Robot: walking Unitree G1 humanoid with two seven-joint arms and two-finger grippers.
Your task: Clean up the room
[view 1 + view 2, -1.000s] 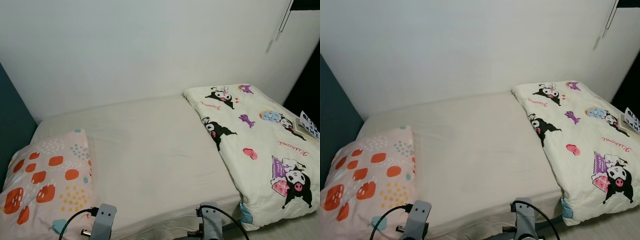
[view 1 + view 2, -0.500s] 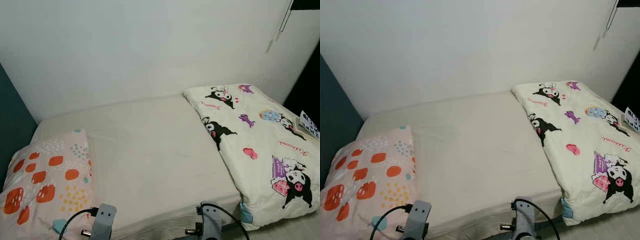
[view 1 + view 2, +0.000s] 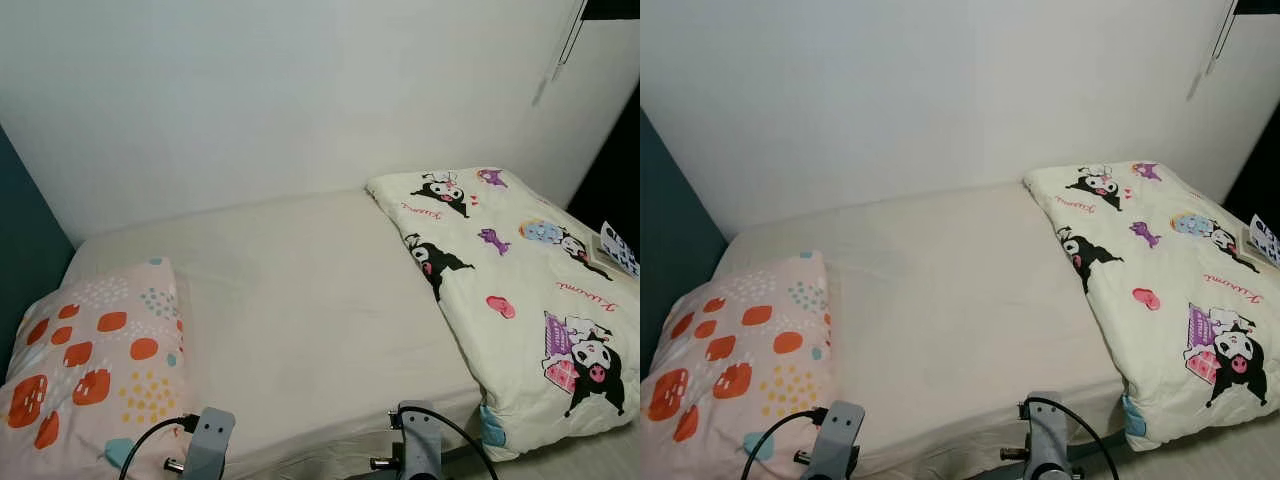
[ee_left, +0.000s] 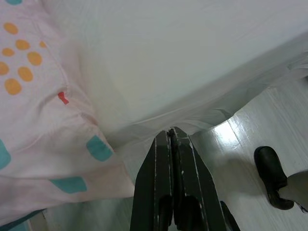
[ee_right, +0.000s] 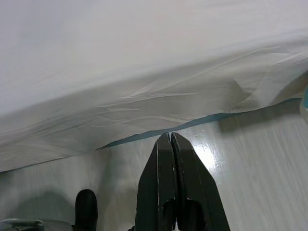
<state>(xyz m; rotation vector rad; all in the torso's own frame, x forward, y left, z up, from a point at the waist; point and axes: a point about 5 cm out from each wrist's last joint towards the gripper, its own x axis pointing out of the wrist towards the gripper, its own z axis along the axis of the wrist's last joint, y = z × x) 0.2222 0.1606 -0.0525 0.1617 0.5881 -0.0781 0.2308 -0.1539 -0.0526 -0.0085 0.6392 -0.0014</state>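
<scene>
Nothing is shifting since 1.0 s ago. Left hand (image 4: 172, 132) and right hand (image 5: 169, 137) are hanging closed, empty, below the bed (image 3: 300, 300); pillow (image 3: 95, 365) beyond the left hand, folded quilt (image 3: 520, 290) beyond the right, apparently tidy already.

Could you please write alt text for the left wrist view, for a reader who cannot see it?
The left gripper, fingers shut, points at the near edge of a bed's white sheet. A pink dotted pillow lies beside it, and a black foot stands on pale floor.

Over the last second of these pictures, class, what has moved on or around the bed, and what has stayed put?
Nothing visibly changed. The spotted pillow and the cartoon-print quilt lie where they were on the bed, and both arms stay low at its near edge, the left gripper and right gripper shut and holding nothing.
</scene>
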